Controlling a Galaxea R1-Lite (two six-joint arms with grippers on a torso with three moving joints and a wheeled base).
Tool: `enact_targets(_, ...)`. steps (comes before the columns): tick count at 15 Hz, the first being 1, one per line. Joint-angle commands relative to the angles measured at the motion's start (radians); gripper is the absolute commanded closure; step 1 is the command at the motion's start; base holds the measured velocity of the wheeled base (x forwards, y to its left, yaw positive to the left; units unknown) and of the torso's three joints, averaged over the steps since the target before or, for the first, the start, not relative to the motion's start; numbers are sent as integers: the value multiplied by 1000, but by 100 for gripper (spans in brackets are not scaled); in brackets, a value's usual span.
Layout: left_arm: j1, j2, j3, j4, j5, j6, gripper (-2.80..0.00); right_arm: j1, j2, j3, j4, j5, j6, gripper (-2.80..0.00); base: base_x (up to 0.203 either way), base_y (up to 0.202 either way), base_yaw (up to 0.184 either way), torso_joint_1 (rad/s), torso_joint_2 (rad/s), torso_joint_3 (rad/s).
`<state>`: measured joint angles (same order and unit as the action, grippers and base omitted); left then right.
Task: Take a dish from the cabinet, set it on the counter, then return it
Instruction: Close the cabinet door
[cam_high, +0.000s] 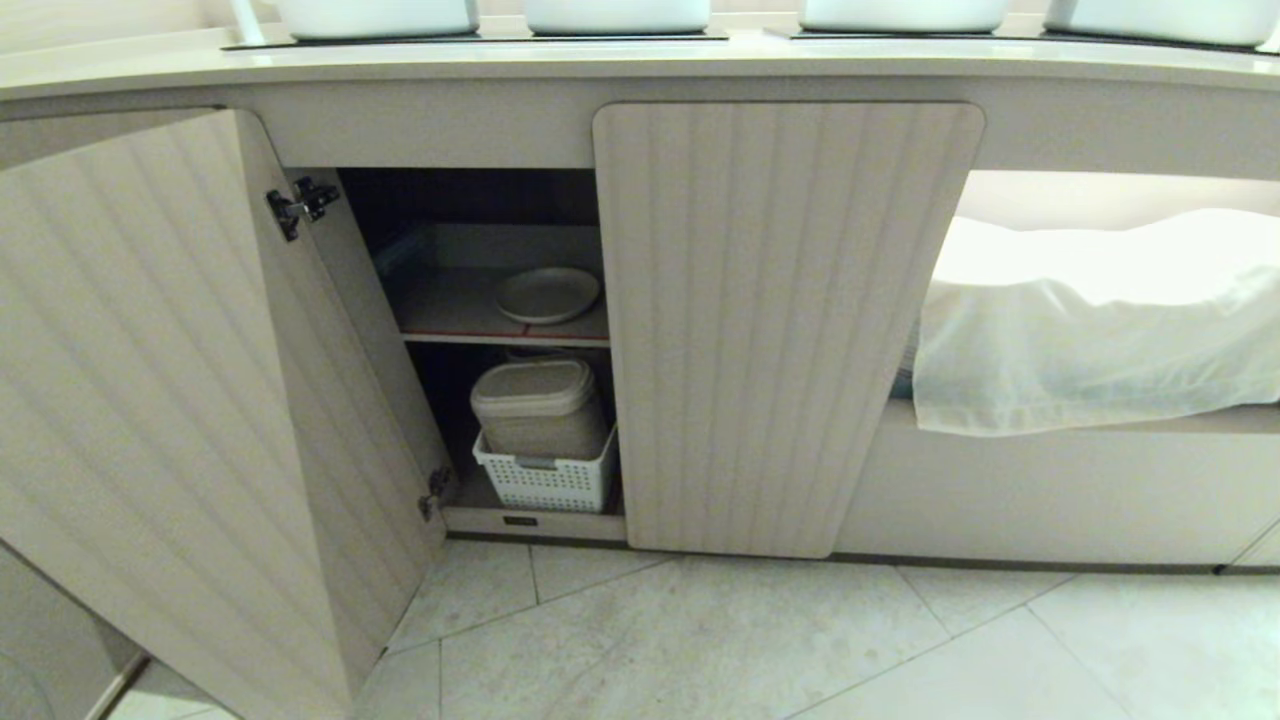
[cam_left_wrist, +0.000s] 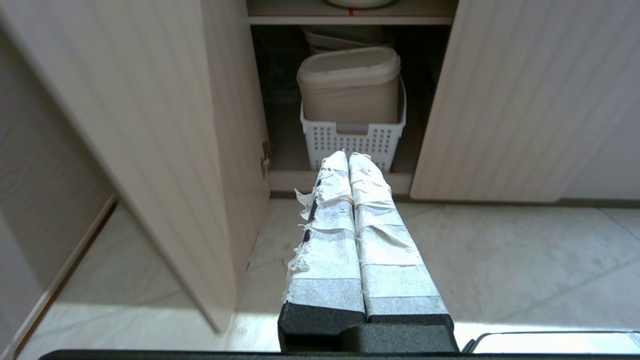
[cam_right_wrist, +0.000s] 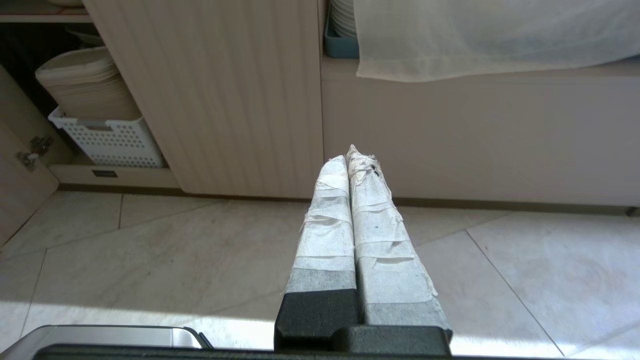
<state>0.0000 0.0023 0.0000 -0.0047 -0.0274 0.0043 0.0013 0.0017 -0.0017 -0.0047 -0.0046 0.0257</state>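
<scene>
Left fingers (cam_left_wrist: 348, 157) clenched, empty, low before the open cabinet (cam_high: 780, 330); right fingers (cam_right_wrist: 352, 152) likewise. Dish (cam_high: 547, 294) on shelf, centre-left of frame, above them; left arm nearer.

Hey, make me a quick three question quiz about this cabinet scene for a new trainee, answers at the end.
1. True or false: the dish lies on the cabinet's upper shelf.
2. What holds the lidded beige container? A) white basket B) counter C) floor
3. Fill in: the left gripper and right gripper are both ____, holding nothing.

Key: 1 true; 2 A; 3 shut
</scene>
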Motion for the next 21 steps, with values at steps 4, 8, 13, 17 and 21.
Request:
enact_targets(4,0,1,0,0,0,0,0,0,0,0,0,0,0,0,-97,0,-1,0,0,2)
enact_targets(8,0,1,0,0,0,0,0,0,0,0,0,0,0,0,0,0,0,0,0,0)
enact_targets(13,0,0,0,-1,0,0,0,0,0,0,0,0,0,0,0,0,0,0,0,0)
enact_targets(17,0,1,0,0,0,0,0,0,0,0,0,0,0,0,0,0,0,0,0,0)
enact_targets(21,0,1,0,0,0,2,0,0,0,0,0,0,0,0,0,0,0,0,0,0)
